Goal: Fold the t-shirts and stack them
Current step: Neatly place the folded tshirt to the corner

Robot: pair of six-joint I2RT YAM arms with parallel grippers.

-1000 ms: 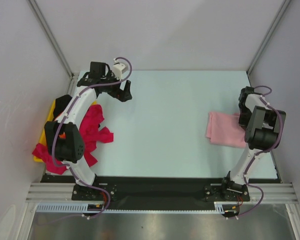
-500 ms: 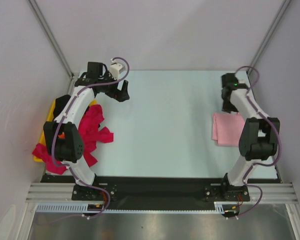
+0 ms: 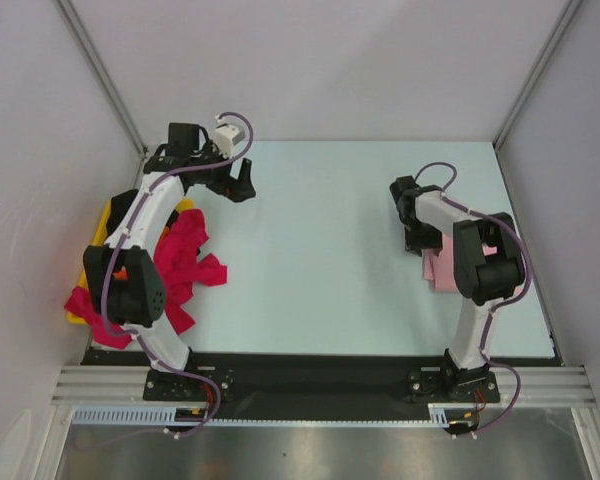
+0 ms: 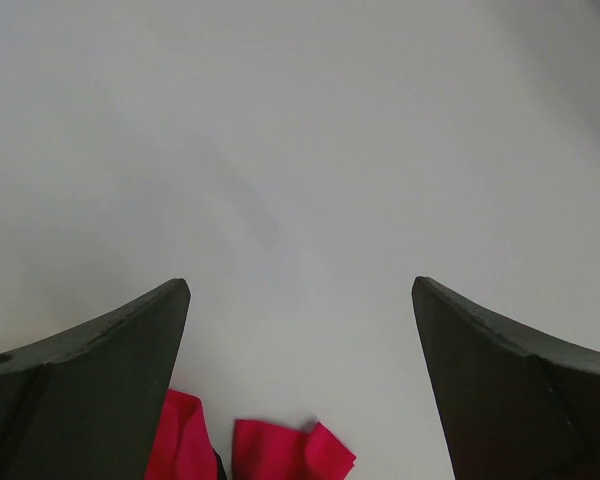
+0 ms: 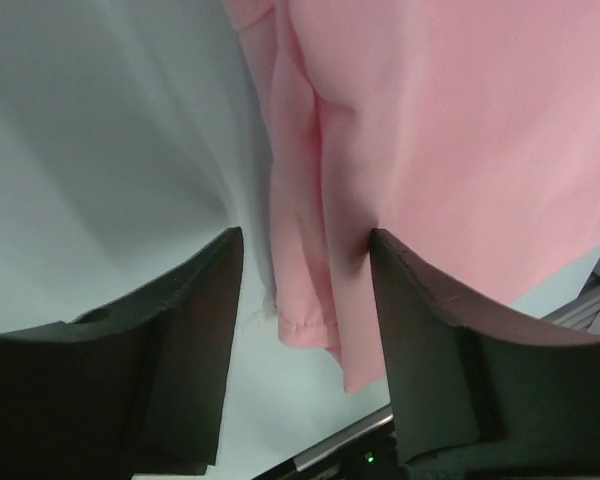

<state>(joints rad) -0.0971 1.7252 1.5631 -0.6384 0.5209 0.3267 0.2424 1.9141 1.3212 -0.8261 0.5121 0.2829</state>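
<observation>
**Right claw open at pink shirt, left claw open and empty**

Folded light pink cloth t-shirt (image 3: 443, 272) lies flat on the right side of the pale table (image 3: 320, 260), partly hidden under the right arm. Right gripper (image 3: 415, 240) hangs at the shirt's left edge with jaws apart and nothing pinched. In the wrist view the shirt's folded edge shows in the gap. Left gripper (image 3: 242, 186) is at the far left of the table, jaws spread wide, empty, over bare surface. Magenta-red t-shirts (image 3: 185, 255) lie heaped, spilling off the yellow tray (image 3: 102, 232) at the left edge. A black shirt (image 3: 128, 202) is on the tray too.
</observation>
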